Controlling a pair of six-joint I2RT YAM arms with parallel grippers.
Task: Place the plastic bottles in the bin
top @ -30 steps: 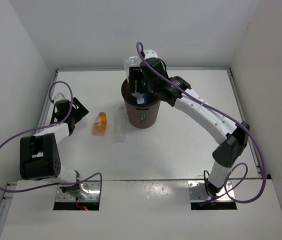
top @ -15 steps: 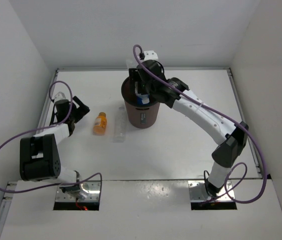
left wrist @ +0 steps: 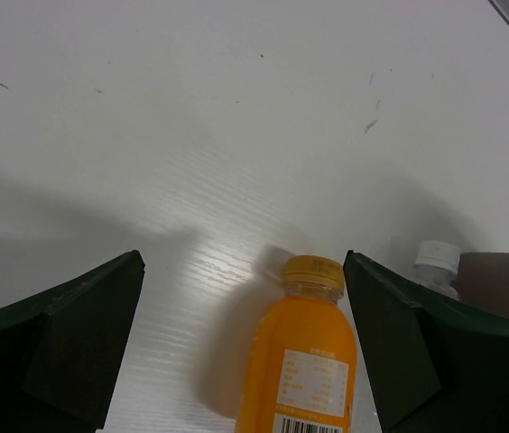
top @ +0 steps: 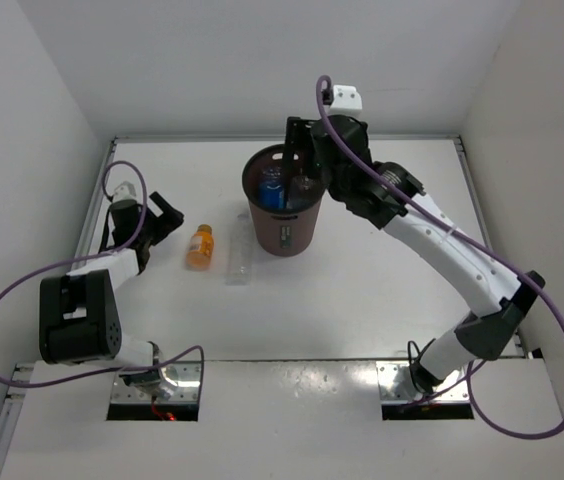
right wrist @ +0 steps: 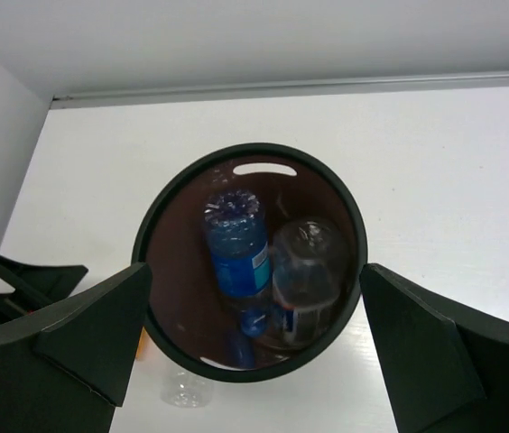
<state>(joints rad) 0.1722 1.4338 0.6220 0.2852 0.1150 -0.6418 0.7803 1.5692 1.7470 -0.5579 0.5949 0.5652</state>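
Note:
The bin (top: pixel 287 235), dark brown and round, stands mid-table. Inside it lie a blue-tinted bottle (right wrist: pixel 236 248) and a clear labelled bottle (right wrist: pixel 307 271). My right gripper (top: pixel 308 168) hangs open and empty above the bin's (right wrist: pixel 356 225) mouth. To the bin's left a short orange bottle (top: pixel 199 246) and a slim clear bottle (top: pixel 240 256) lie on the table. My left gripper (top: pixel 165 228) is open, a short way left of the orange bottle. In the left wrist view the orange bottle (left wrist: pixel 304 361) shows between the wide fingers of the left gripper (left wrist: pixel 244 271), untouched.
White walls close the table (top: pixel 382 290) on the left, back and right. The slim bottle's white cap (left wrist: pixel 437 260) lies right beside the bin's wall (left wrist: pixel 507 284). The right arm (top: pixel 442 245) stretches diagonally over the table's right half.
My right gripper has opened and let the clear labelled bottle drop into the bin, then risen and drawn back to the right. The left arm has barely moved.

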